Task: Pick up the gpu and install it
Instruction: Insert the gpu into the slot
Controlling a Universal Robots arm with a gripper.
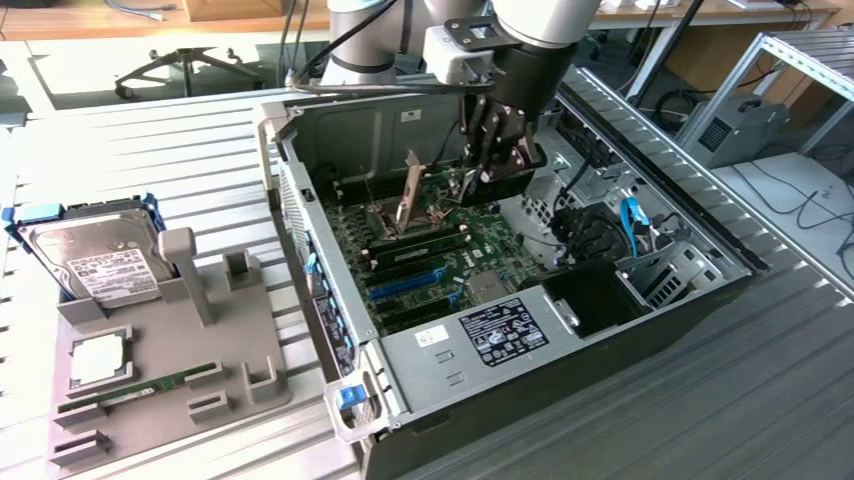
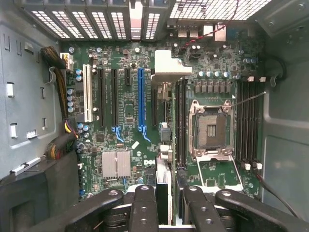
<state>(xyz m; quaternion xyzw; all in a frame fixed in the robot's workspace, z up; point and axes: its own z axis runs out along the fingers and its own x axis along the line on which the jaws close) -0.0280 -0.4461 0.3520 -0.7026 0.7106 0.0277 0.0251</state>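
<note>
The desk is made of ribbed metal profiles and bright light falls across it. Behind the desk, an office chair base with castors stands on a pale floor. Also behind the desk, a wooden table edge runs along. To the exterior view's right of the desk, a metal frame rack stands, with a grey box and cables on the floor near it.

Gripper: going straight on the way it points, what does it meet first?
Probably the motherboard, near the black slot beside the blue slot. The gpu in its fingers would touch first. Depth is unclear.
</note>
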